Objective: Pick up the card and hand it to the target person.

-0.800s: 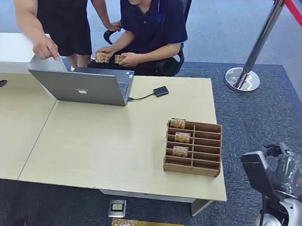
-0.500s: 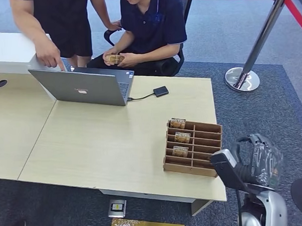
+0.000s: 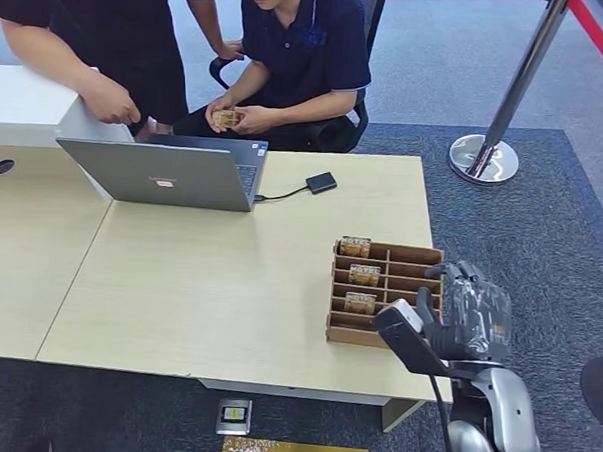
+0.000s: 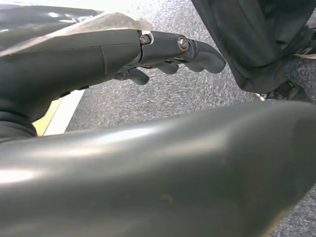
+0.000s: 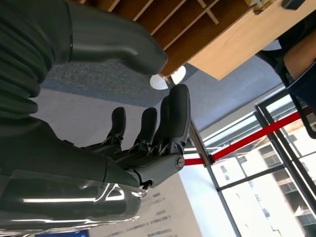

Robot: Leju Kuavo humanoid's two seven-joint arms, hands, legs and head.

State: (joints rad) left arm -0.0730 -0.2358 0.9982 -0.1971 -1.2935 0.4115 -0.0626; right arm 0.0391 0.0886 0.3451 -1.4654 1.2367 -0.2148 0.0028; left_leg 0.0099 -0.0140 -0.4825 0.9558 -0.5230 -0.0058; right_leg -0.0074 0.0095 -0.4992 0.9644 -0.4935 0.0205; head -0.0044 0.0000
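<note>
My right hand point(image 3: 458, 314) has come up and in from the counter's corner since a moment ago, and it now hangs at the near right end of the wooden rack point(image 3: 417, 256), partly covering its near right corner. The seated person point(image 3: 306, 46) has brought both hands together on the cards held in the lap, and the standing person point(image 3: 116, 44) has bent lower over the laptop point(image 3: 160, 174).

Three cards point(image 3: 360, 303) stand in the rack's left column, one behind another: the nearest behind the empty front slot, the next point(image 3: 364, 274) farther back, the last point(image 3: 354, 247) at the far corner. All three lie to the left of my right hand, apart from it, with bare slots between.

That hand holds nothing. From the wrist, its fingers point(image 5: 175, 123) are stretched out side by side, the thumb point(image 5: 115, 47) spread well away from them, and the rack's slots point(image 5: 178, 29) sit just beyond the thumb. I cannot tell whether any finger touches the wood.

My left hand point(image 4: 123, 54) hangs low over grey carpet, fingers loosely extended, gripping nothing.
</note>
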